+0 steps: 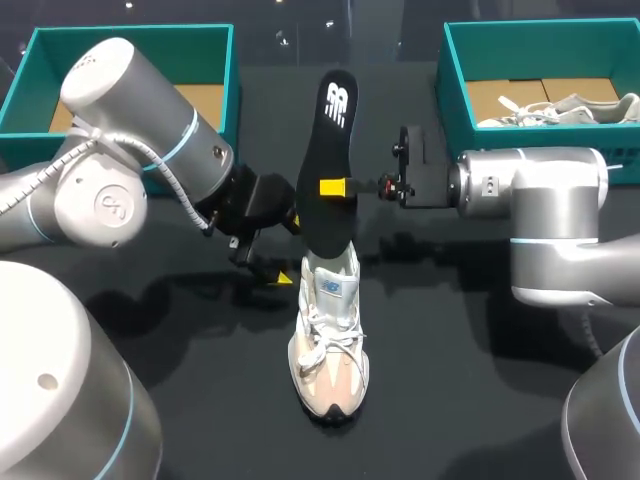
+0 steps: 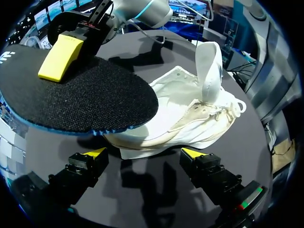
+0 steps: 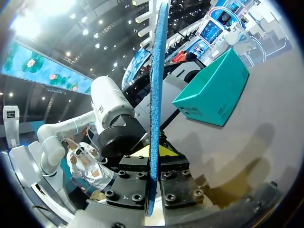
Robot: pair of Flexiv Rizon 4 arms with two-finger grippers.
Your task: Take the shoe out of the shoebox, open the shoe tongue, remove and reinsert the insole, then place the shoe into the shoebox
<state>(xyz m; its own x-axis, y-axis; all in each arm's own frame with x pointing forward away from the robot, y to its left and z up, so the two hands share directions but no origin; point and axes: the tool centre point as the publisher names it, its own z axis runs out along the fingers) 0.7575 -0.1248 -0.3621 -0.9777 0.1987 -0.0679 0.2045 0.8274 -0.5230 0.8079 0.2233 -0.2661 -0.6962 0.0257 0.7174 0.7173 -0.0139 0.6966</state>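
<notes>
The right claw [image 1: 337,187] pinches the black foam insole [image 1: 335,120] upright over the white lace-up sneaker [image 1: 330,330] (its tongue [image 2: 209,71] raised); the left claw [image 2: 145,154] gapes empty beside the sneaker, above the black desk [image 1: 180,360].

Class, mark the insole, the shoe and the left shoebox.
insole [image 1: 331,150]: head view, its black upper face, mid-length.
shoe [image 1: 329,348]: head view, the laces.
left shoebox [image 1: 130,52]: head view, its far teal wall.
</notes>
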